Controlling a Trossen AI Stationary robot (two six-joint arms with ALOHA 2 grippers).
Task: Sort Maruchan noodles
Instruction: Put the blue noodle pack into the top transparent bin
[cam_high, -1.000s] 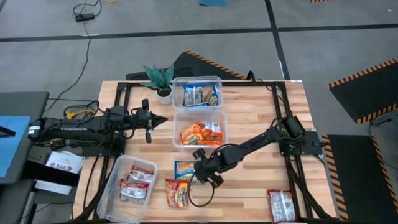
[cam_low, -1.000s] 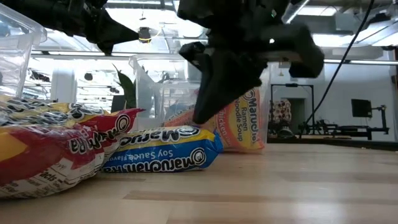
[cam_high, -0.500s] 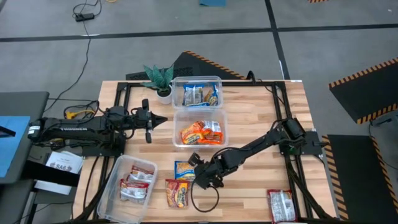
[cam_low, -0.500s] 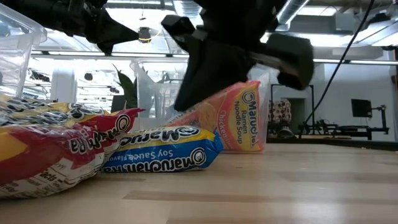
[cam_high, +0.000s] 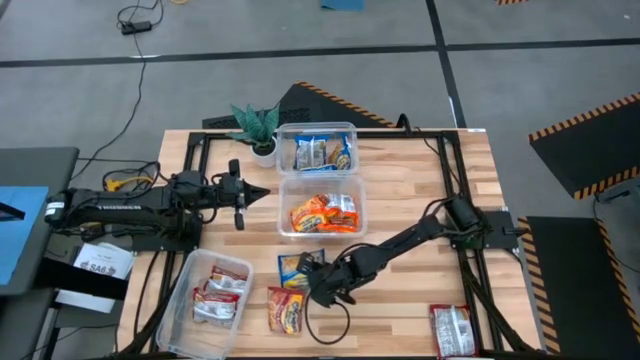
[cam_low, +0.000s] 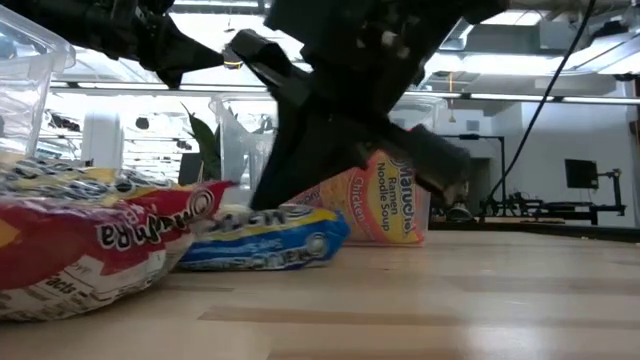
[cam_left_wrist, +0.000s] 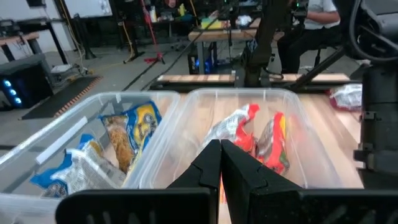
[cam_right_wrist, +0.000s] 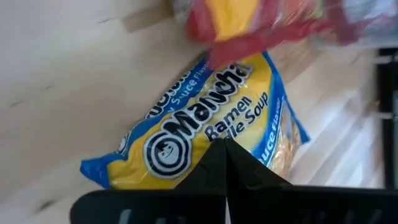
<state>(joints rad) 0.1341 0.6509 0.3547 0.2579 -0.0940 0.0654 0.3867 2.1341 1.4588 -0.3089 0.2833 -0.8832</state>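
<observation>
Blue-and-yellow soy sauce ramen packet (cam_high: 297, 267) lies flat on the wooden table (cam_high: 410, 190), near-centre, just near of the middle clear tub (cam_high: 320, 208). Right gripper (cam_high: 318, 285) is low over it, fingers together (right wrist view shows the two dark tips meeting just above the packet (cam_right_wrist: 205, 134)); cannot tell if it touches. Red packet (cam_high: 284, 309) lies just near of the blue one, its edge crossing the blue packet's end in the wrist view. Far tub (cam_high: 317, 150) holds blue-and-yellow packets, middle tub orange-red ones, near-left tub (cam_high: 211, 293) red-and-silver ones. One more red-and-silver packet (cam_high: 451, 329) sits at the near right edge, well apart. Low view: orange chicken packet (cam_low: 385, 200) behind the right arm. Left gripper (cam_high: 240, 195) waits at the left, beside the middle tub, fingers closed, holding nothing. Potted plant (cam_high: 258, 128) at far left.
</observation>
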